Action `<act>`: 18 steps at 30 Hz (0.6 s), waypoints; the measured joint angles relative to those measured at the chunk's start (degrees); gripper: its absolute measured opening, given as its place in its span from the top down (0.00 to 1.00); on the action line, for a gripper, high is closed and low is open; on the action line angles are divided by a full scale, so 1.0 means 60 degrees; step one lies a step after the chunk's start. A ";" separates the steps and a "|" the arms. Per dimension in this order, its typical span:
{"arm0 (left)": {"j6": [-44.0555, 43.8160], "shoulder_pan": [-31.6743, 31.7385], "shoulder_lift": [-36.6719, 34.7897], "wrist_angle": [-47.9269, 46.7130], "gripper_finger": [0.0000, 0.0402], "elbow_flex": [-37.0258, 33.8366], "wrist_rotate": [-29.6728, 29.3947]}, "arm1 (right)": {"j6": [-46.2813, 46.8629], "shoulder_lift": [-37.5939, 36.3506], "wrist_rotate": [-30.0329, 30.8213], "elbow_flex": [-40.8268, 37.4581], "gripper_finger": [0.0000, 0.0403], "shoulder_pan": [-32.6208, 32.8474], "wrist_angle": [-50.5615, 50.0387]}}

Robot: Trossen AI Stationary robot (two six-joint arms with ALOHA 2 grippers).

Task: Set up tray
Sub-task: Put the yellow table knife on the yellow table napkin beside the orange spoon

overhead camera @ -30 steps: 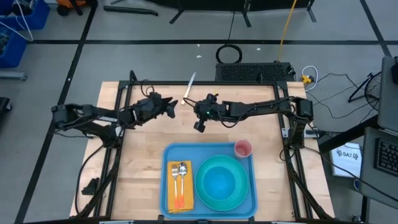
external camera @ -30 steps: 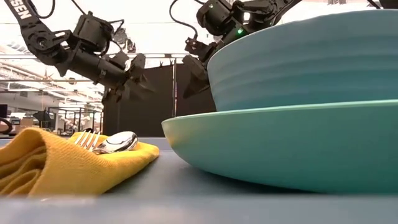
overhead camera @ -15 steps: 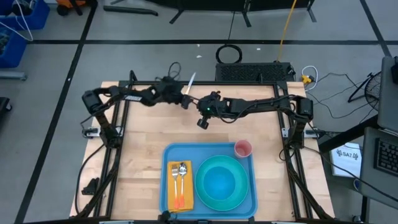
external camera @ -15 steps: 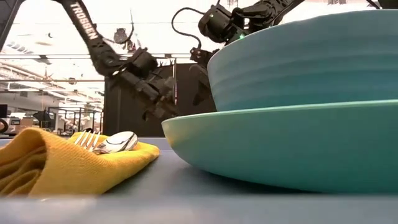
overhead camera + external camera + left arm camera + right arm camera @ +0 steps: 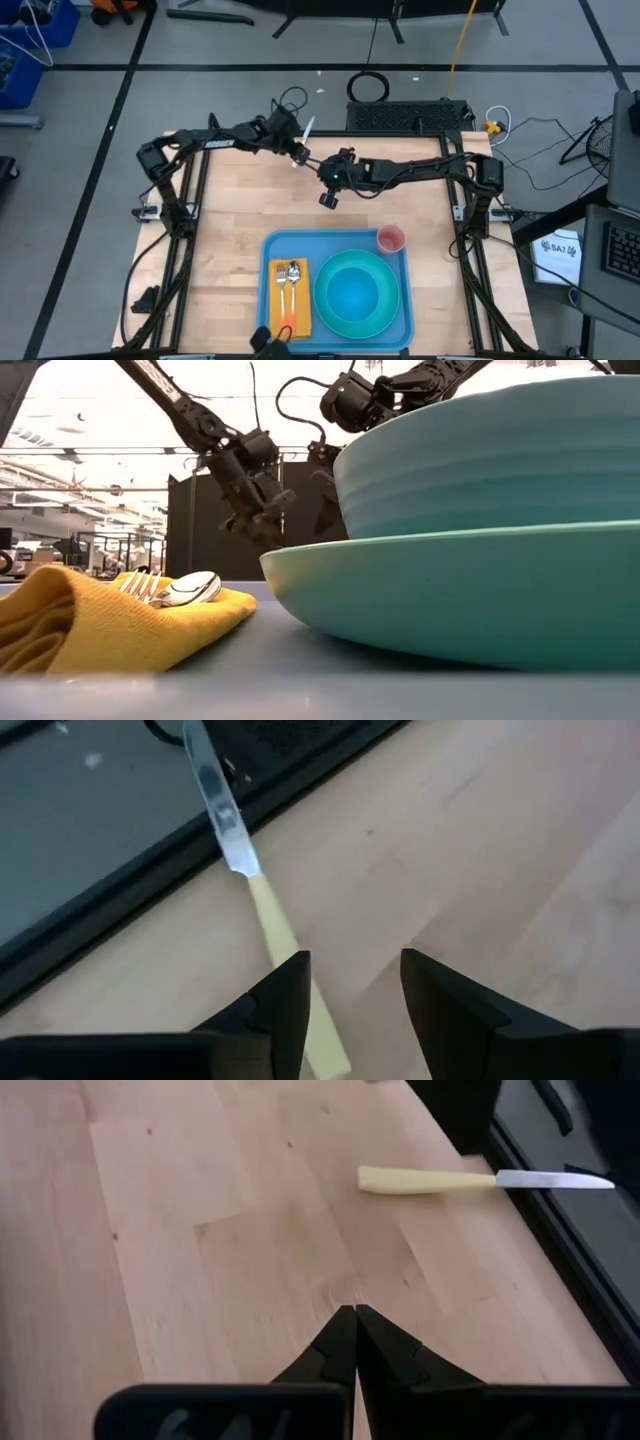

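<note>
Table: pale wooden butcher-block tabletop, plank seams visible, black metal frame round it; grey floor w/ dark tape lines beyond.
Room: low view shows a bright hall behind, dark panel in mid-distance.
Tray: large light-blue rectangular plastic tray, rounded corners, raised rim; sits at the table's near edge, centre.
On tray: round teal ridged bowl stacked on a teal plate, glossy; folded orange-yellow cloth napkin beside the bowl, w/ a shiny metal fork and spoon on it; small pink cup at the tray's far corner.
Knife: table knife w/ cream handle and silver blade, flat at the table's far edge, well apart from tray, blade tip over the black frame.
Left gripper: over the knife handle, fingers spread partway, one finger right at the handle; nothing gripped.
Right gripper: near the knife, hovering above bare wood, fingers pressed together, empty.
</note>
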 joint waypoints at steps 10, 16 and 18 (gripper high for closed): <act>-0.0353 0.0258 0.1606 -0.0473 0.59 0.0736 0.0775 | -0.0040 -0.0022 -0.0014 -0.0022 1.00 0.0004 0.0093; -0.0291 0.0133 0.1930 -0.0836 0.59 0.1242 0.0359 | -0.0125 -0.0022 -0.0016 -0.0022 1.00 0.0007 0.0152; -0.0204 0.0105 0.1930 -0.1053 0.59 0.1358 0.0233 | -0.0147 -0.0022 -0.0019 -0.0022 1.00 0.0004 0.0158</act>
